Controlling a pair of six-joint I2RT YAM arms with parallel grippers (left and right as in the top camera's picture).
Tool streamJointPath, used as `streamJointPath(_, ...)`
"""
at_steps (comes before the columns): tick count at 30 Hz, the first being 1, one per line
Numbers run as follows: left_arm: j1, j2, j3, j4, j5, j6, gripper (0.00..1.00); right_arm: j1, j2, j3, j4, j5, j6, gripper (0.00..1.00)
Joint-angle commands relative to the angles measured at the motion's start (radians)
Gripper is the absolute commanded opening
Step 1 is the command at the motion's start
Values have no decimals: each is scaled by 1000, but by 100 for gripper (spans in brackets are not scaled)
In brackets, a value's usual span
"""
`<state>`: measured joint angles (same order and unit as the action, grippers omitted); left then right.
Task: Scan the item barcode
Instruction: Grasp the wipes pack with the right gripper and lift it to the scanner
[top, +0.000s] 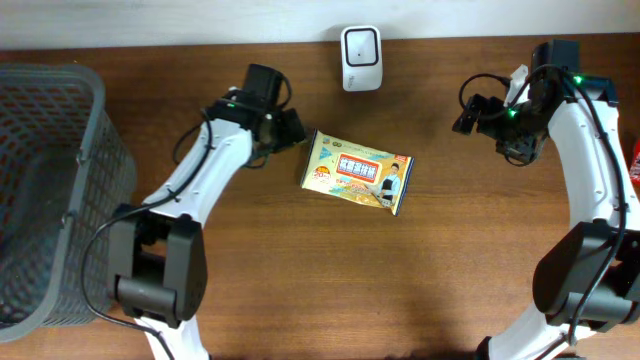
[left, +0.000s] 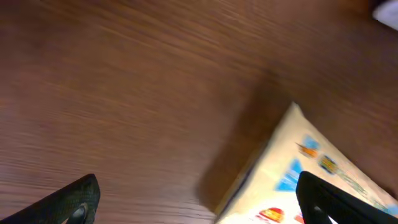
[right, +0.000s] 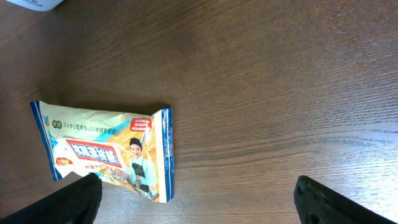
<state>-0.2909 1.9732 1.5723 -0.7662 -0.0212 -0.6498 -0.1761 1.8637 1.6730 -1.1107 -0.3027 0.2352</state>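
The left pincer (top: 290, 130) stood wide and empty, the snack packet (top: 358, 172) lying flat on the counter (top: 300, 280) just beside one finger, so a shallow grab might merely shove the slick wrapper aside.

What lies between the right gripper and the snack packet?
Only bare table. The overhead view shows the right gripper and the snack packet apart, with nothing on the wood between them.
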Motion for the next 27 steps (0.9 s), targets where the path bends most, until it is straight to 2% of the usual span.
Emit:
streamJointPath(1,101,6,-5,-36,-35,23,99,-1,-8,14,2,7,9,99)
streamJointPath(3,150,6,-5,-86,-36,23,99,-1,-8,14,58,-11,126,99)
streamJointPath(5,153,6,-5,-135,-36,23,99,-1,-8,14,126,-88,121,99)
streamJointPath(6,153,6,-5,-148,-36,23,99,16,1,14,177,-190,35,99)
streamJointPath(7,154,6,-5,-148,-35,23,99,89,22,14,202,-265,-284,98)
streamJointPath(9,154,6,-5,-148,-35,23,99,219,65,14,149,-209,-579,99)
streamJointPath(10,154,6,-5,-148,-35,23,99,302,93,14,153,-89,-645,99)
streamJointPath(12,154,6,-5,-148,-35,23,99,447,148,14,214,98,-729,99)
streamJointPath(14,154,6,-5,-148,-35,23,99,523,207,14,210,235,-808,99)
streamJointPath(16,154,6,-5,-148,-35,23,99,579,286,13,192,224,-935,99)
streamJointPath(17,154,6,-5,-148,-36,23,99,596,329,13,198,290,-938,99)
streamJointPath(21,154,6,-5,-148,-36,23,99,593,404,12,203,288,-938,99)
streamJointPath(22,154,6,-5,-148,-36,23,99,593,418,12,208,289,-938,81)
streamJointPath(23,154,6,-5,-148,-36,23,99,593,420,12,214,289,-934,53)
streamJointPath(24,151,6,-5,-148,-35,23,99,593,420,12,216,290,-921,32)
streamJointPath(26,152,6,-5,-148,-35,23,99,593,420,13,221,293,-887,16)
streamJointPath(27,156,6,-5,-148,-35,23,99,593,419,19,237,302,-820,4)
